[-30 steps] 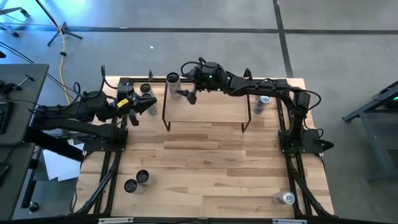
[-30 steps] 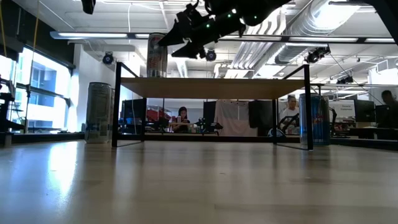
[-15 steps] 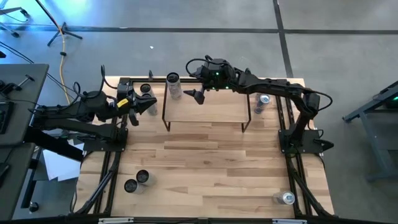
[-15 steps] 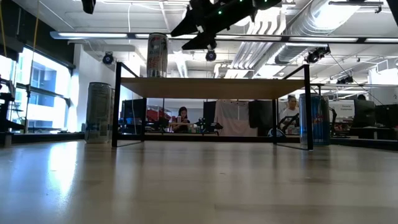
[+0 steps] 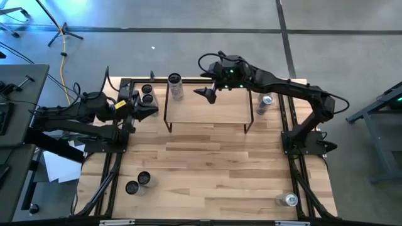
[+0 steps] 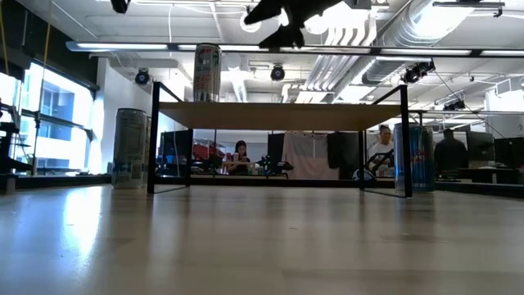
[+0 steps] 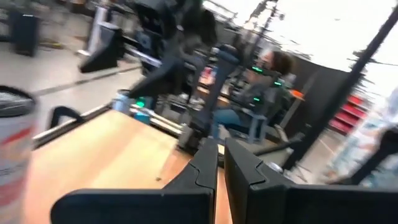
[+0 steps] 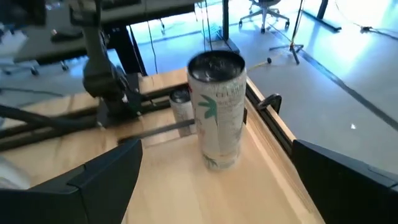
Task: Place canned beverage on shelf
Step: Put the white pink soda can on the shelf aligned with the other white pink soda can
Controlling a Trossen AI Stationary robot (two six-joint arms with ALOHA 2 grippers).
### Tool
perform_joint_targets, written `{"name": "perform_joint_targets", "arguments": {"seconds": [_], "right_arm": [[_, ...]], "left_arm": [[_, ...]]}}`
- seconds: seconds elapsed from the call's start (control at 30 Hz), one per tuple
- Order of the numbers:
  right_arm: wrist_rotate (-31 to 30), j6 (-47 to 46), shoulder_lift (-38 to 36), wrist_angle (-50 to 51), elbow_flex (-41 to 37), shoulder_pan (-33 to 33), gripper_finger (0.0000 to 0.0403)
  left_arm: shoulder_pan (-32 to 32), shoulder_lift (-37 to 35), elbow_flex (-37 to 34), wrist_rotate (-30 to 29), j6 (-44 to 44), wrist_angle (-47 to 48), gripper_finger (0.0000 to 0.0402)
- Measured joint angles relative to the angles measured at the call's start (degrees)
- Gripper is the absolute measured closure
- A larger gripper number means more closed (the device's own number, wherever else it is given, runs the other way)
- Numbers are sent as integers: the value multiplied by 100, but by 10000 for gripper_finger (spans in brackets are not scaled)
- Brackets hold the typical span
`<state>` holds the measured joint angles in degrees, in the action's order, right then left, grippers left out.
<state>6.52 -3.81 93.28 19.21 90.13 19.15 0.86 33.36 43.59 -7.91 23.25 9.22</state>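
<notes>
Cans are scattered about this table, and only one has made it onto the shelf [image 5: 207, 110] so far. Starting at the left: the left gripper [image 5: 143, 108] sits high at the table's left edge, fingers pinched together on nothing, just beside two cans [image 5: 147, 94] standing near the back-left corner. Next along, the can on the shelf [image 5: 175, 86] stands upright at the rack's back-left corner, long axis vertical. Further right, the right gripper [image 5: 209, 95] hangs in the air above the middle of the wooden top, jaws spread wide and empty; its wrist view looks back at that standing can [image 8: 217, 111] straight ahead between the two fingers, apart from both. The low view puts the gripper [image 6: 281, 27] about level with the can's lid [image 6: 207, 49]. To the right of the rack, another can [image 5: 266, 102] stands on the table just outside the shelf's legs, close under the right arm. My guess is that whichever can goes up next, this right-hand one is the nearer pick for the open gripper, while the pair at the back-left lies nearest the closed left one.
</notes>
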Motion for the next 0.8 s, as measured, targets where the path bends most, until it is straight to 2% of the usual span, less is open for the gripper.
{"name": "perform_joint_targets", "arguments": {"seconds": [0.2, 0.53, 0.67, 0.8], "right_arm": [[9, -548, -413, 547, 0, -218, 5], [13, -2102, -1068, 1973, 0, -840, 5], [13, -2373, -1154, 2241, 0, -1175, 5], [10, -2468, -1096, 2293, -2, -1512, 5]], "left_arm": [[0, -91, 0, 577, -184, 156, 399], [0, -179, 0, 587, -246, 606, 399], [1, -179, 0, 589, -213, 650, 398], [7, -179, 0, 618, 206, 644, 398]]}}
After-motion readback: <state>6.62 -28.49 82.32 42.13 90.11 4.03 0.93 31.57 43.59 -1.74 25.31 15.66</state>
